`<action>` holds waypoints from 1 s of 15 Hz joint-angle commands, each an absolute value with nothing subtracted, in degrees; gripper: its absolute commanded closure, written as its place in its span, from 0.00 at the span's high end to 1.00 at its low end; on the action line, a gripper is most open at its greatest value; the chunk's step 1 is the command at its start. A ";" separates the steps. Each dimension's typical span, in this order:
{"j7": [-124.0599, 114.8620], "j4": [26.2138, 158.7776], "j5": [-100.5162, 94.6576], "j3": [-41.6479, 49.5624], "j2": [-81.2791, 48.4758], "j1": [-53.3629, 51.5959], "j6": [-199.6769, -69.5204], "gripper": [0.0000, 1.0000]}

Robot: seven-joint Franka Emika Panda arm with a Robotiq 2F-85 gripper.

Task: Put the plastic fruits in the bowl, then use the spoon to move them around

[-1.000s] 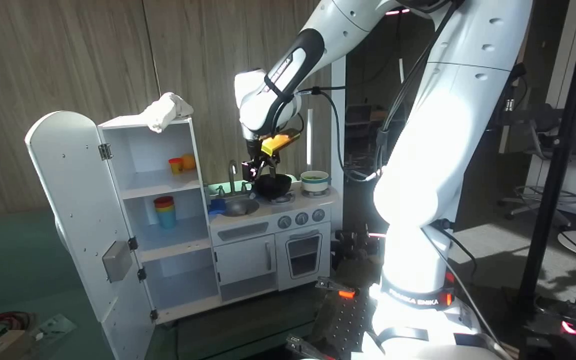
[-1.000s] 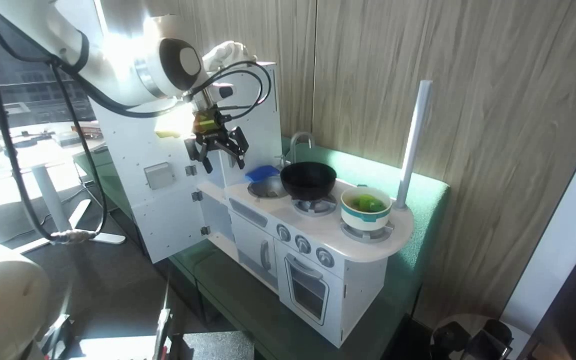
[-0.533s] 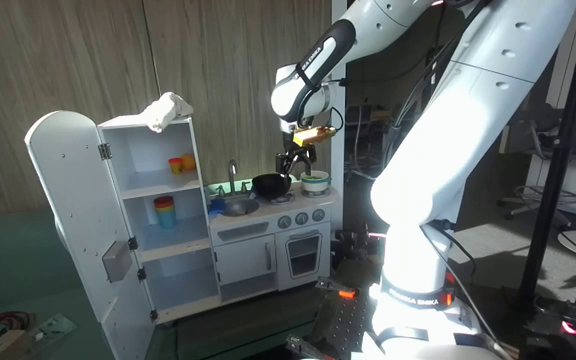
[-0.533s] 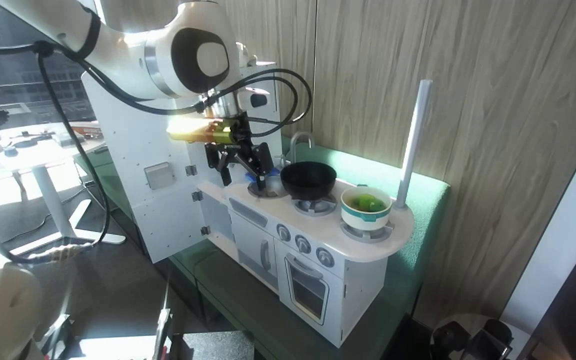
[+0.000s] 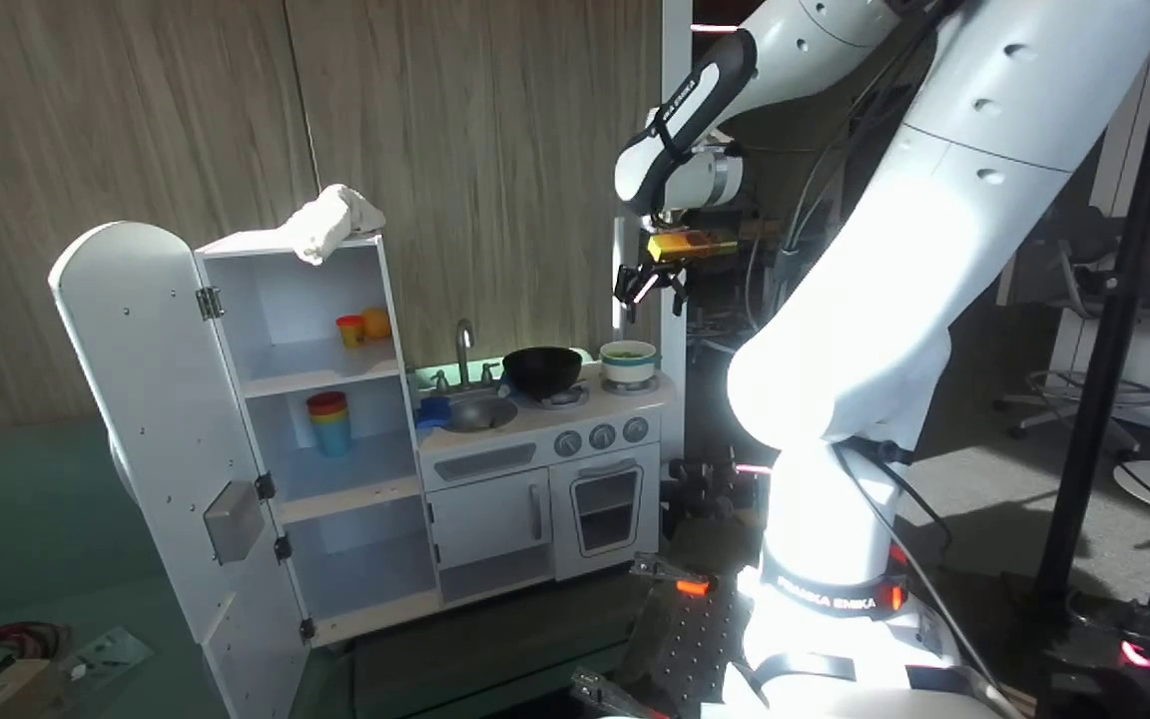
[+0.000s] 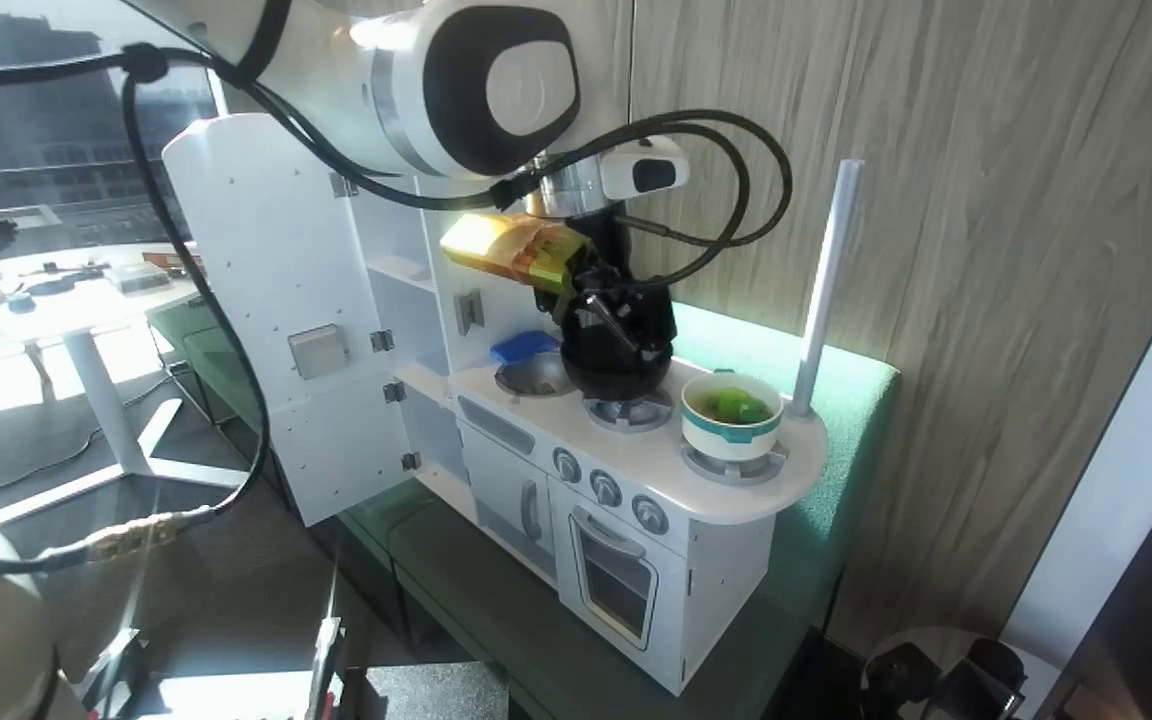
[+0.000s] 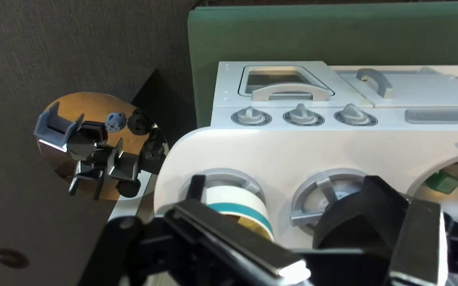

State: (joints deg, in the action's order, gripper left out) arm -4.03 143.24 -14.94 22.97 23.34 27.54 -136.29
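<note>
Jaws wide, nothing held; if we descend off-centre, we could clip black bowl (image 5: 541,373) or tip teal-banded pot (image 6: 712,436), spilling green contents (image 6: 736,406)

"Where have the fingers (image 5: 625,288) gone?"
"Up and to the right. In an exterior view they overlapped the black bowl (image 5: 542,372) a second ago; now they show above the white pot (image 5: 628,363)."
"And the arm (image 6: 466,105)?"
"Swung right too: in an exterior view its fingers, then left of the black bowl, now overlap it."
</note>
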 commanded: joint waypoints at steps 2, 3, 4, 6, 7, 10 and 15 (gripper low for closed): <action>-4.60 136.87 -11.84 24.51 16.61 28.42 -140.78 1.00; -3.55 135.74 -11.22 25.46 14.72 28.33 -142.09 1.00; -2.09 134.84 -9.97 26.59 12.93 28.00 -143.40 1.00; 1.44 133.63 -7.57 28.67 9.32 27.55 -146.68 1.00; 3.87 133.91 -6.74 29.08 8.44 27.23 -147.72 1.00; 0.66 135.90 -8.80 27.67 10.26 28.63 -145.53 1.00; 1.19 131.04 -7.20 27.98 7.63 28.30 -141.38 1.00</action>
